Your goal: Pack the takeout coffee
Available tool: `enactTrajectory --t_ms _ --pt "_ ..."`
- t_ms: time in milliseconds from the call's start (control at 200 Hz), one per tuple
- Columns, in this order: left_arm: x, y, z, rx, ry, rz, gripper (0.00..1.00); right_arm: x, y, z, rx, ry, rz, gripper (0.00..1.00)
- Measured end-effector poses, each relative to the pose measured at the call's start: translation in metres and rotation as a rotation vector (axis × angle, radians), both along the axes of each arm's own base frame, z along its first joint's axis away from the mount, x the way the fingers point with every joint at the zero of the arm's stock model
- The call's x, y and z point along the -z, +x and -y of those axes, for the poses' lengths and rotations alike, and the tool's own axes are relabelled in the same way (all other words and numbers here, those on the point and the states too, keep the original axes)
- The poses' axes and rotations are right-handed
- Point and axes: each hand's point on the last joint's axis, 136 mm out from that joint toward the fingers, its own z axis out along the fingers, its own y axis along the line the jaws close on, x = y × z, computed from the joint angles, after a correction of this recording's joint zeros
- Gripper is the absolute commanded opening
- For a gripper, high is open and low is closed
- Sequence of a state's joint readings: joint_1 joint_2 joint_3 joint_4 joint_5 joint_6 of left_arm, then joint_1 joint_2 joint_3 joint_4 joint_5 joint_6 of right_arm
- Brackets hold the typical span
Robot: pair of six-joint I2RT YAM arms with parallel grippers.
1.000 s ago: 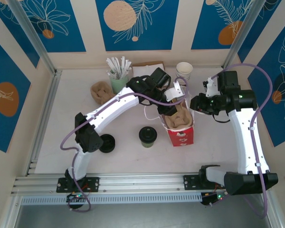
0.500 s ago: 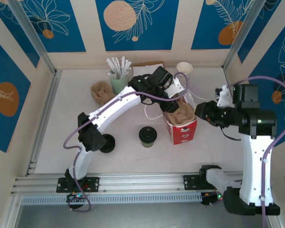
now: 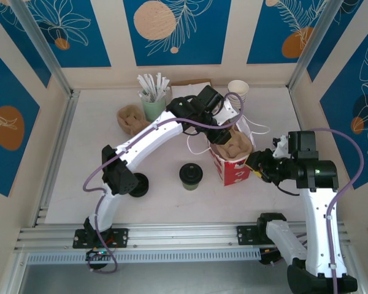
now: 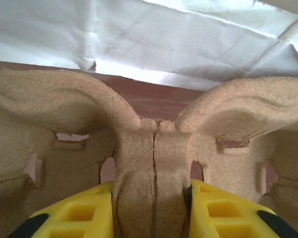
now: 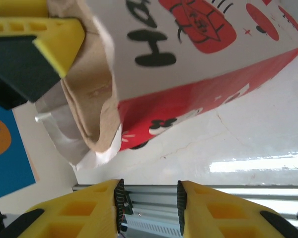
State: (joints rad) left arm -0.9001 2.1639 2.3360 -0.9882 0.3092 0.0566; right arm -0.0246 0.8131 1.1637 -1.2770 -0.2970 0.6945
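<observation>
Table [image 3: 92, 141]: pale top with patterned blue walls around it.
Left arm [image 3: 147, 141]: white, reaching from the near left across to the mouth of the bag.
Right arm [image 3: 319, 208]: bent at the near right, its wrist turned towards the bag's right side.
Paper bag [image 3: 236, 171]: red and white, printed with black letters. It stands right of centre with its mouth open.
Pulp cup carrier [image 3: 233, 147]: brown and moulded, sitting in the mouth of the bag.
Spare carrier [image 3: 130, 117]: brown, on the table at the far left, beside a green cup of white sticks [image 3: 152, 98].
Takeout coffee [image 3: 191, 175]: dark cup with a black lid, upright on the table. It is left of the bag, apart from it and outside it.
Black lids [image 3: 138, 184]: a low stack, left of the coffee.
Left gripper [image 4: 151, 198]: yellow fingers clamped on the carrier's centre ridge [image 4: 154, 148].
Right gripper [image 5: 149, 198]: fingers apart with nothing between them, near the bag's lower side.
</observation>
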Motion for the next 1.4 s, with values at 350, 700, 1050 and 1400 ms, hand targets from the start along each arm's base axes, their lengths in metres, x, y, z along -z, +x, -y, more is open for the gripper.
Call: enactTrajectory --t_ms 350,700,1050,1400 --pt "0.0 0.0 0.0 -0.003 -0.001 -0.002 0.3 -0.002 0.024 -0.001 0.041 0.049 0.082 0.31" --pt "0.0 0.001 0.0 -0.007 0.0 -0.003 0.3 -0.003 0.032 0.003 0.062 0.054 0.117 0.02" --pt "0.001 0.004 -0.002 -0.031 0.021 0.012 0.3 -0.004 0.024 0.003 0.061 0.064 0.094 0.0" --pt "0.011 0.009 -0.006 -0.03 0.079 0.053 0.3 -0.005 0.015 -0.002 0.023 0.088 0.052 0.0"
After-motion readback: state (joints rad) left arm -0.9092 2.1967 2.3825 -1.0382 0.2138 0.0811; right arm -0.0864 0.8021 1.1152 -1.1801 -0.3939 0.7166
